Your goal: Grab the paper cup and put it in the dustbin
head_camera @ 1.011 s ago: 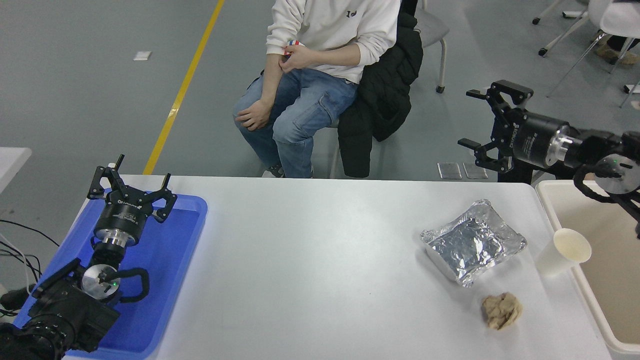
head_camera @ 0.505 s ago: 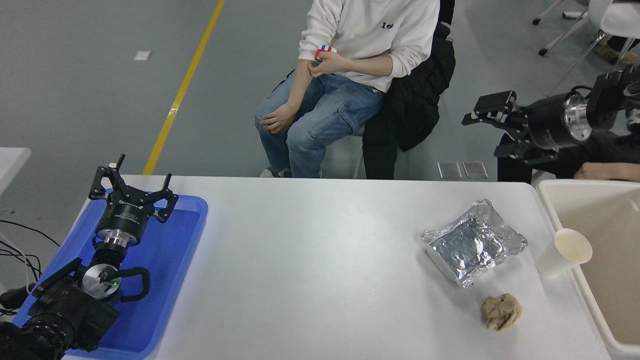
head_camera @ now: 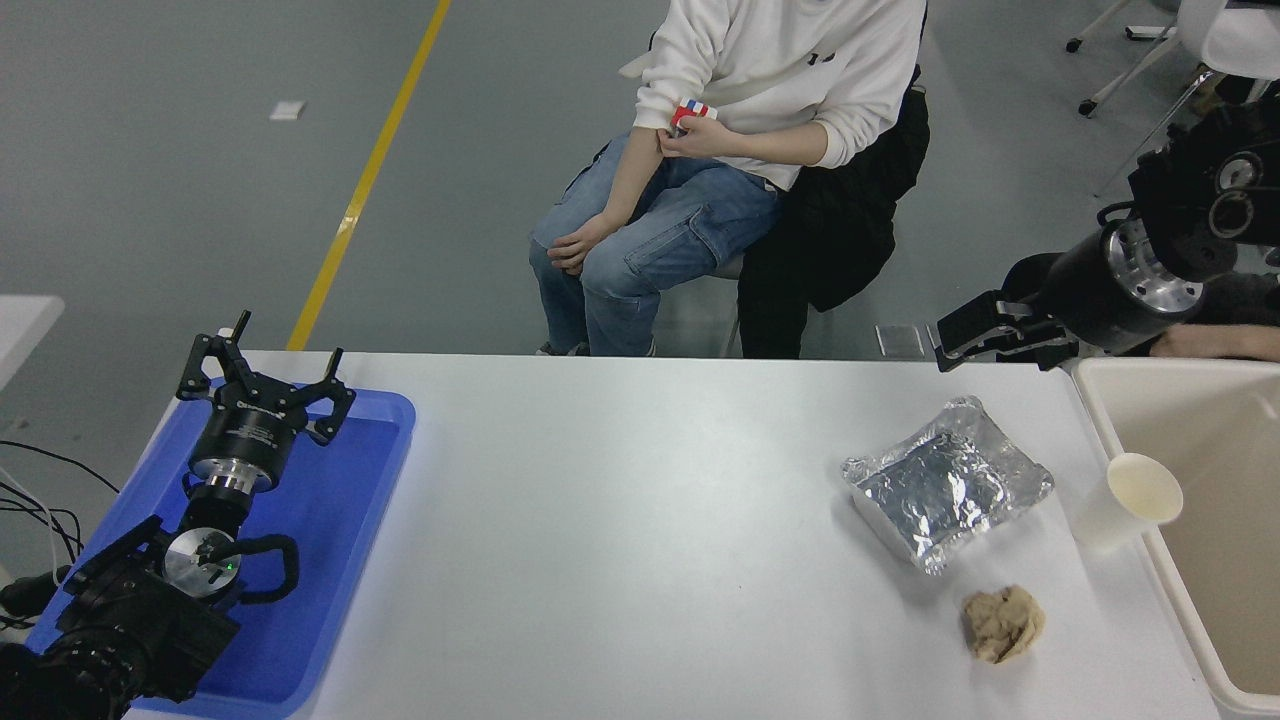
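The paper cup [head_camera: 1125,505] stands on the white table at its right edge, leaning against the outer wall of the dustbin [head_camera: 1092,400]. The dustbin is a large cream tub cut off by the picture's right edge. My right gripper [head_camera: 1000,338] is open and empty. It hangs over the table's far right corner, behind the foil tray and well up and left of the cup. My left gripper [head_camera: 262,365] is open and parked over the blue tray at the lower left.
A silver foil tray [head_camera: 945,485] lies just left of the cup, with a crumpled tan paper ball [head_camera: 1003,622] in front of it. The blue tray [head_camera: 330,540] is at the left. A person [head_camera: 730,150] sits beyond the far edge. Another hand [head_camera: 1215,342] rests behind the dustbin.
My right gripper has turned and moved level from the far right to above the table's far right corner. The seated person has shifted right. The cup has not moved.
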Controlling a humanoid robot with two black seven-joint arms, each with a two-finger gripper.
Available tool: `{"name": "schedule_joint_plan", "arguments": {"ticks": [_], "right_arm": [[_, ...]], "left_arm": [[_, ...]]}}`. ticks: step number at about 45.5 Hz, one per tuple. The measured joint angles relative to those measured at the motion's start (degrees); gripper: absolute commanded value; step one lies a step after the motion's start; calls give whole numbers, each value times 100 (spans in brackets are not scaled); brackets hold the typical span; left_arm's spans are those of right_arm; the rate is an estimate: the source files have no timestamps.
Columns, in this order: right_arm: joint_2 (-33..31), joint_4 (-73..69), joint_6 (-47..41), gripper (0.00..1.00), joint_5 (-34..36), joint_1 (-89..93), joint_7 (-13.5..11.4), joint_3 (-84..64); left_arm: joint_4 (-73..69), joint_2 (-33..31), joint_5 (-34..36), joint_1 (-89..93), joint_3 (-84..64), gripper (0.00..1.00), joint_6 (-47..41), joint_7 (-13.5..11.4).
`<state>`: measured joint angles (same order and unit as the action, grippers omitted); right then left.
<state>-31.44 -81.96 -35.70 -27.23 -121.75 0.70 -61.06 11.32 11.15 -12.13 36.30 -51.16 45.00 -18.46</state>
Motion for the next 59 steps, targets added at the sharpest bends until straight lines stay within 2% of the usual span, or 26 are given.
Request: {"name": "schedule_joint_plan", "arguments": {"ticks": [28,47,59], "right_arm": [[173,-1132,-605,100,954,-1211,0,-1243],[194,-1299,-560,100,1033,-1451,-28,-1517],[134,-1282,-229,100,780,-1111,-33,-1638]], "left_arm": [[-1,-5,0,3,0,100,0,0],[-1,-6,0,4,0,100,0,0],[0,-7,0,8,1,100,0,0]]}}
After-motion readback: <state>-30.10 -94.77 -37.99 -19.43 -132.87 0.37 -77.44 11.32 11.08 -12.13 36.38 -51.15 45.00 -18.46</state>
